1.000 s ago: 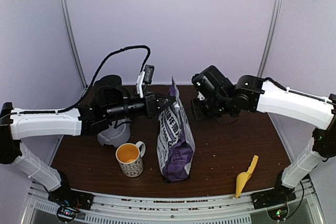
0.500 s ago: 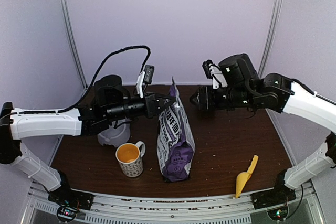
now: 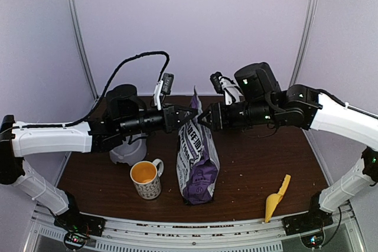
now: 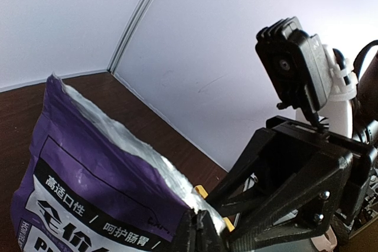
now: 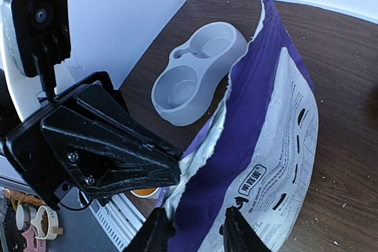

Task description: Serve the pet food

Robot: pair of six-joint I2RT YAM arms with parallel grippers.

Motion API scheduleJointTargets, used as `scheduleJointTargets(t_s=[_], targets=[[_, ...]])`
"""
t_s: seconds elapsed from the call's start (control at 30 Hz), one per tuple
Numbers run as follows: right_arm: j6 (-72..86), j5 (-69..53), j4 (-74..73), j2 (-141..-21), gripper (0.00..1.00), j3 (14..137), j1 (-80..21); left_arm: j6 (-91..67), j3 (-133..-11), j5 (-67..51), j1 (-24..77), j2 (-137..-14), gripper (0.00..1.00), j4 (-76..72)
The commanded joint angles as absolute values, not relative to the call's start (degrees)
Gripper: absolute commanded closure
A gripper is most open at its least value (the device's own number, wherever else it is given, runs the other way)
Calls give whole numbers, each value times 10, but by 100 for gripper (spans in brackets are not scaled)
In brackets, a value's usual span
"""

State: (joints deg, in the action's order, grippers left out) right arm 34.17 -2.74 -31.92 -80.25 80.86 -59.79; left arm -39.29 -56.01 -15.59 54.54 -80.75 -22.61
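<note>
The purple pet food bag (image 3: pixel 198 157) stands upright mid-table, its torn top open; the kibble inside is hidden. My left gripper (image 3: pixel 190 114) is shut on the bag's left top edge, and the left wrist view shows that pinch (image 4: pixel 201 225) on the silver lining. From the right, my right gripper (image 3: pixel 204 121) reaches the same opening. In the right wrist view it (image 5: pixel 198 228) is open, its fingers (image 5: pixel 156 231) apart on either side of the bag's near purple wall (image 5: pixel 266 146). The left gripper's tip (image 5: pixel 171 172) sits just beside them.
A grey double pet bowl (image 3: pixel 127 151) lies left of the bag, under the left arm, and shows in the right wrist view (image 5: pixel 195 72). An orange-lined patterned mug (image 3: pixel 145 179) stands at the front left. A yellow scoop (image 3: pixel 276 198) lies near the front right edge.
The right arm swung from the back of the table leftward to the bag's open top, and its jaws opened. The left gripper kept its hold and the bag stayed put.
</note>
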Motion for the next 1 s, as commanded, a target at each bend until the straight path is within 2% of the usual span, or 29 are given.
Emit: scheduleJointTargets(t_s=[0.0,0.17,0.57,0.97], targets=[[348,-24,-319,-804,69,835,-602,-389,-569,-167,546,-802,100,-282],[345,-20,-318,-805,69,837,-602,-389,-570,-170,546,-802,100,-283],[334,-25,-335,-835,80,848,-603,-387,-575,-175,546,-805,100,-284],[334,-10,-363,-862,78,875,-606,-389,-580,-181,546,-811,100,-286]])
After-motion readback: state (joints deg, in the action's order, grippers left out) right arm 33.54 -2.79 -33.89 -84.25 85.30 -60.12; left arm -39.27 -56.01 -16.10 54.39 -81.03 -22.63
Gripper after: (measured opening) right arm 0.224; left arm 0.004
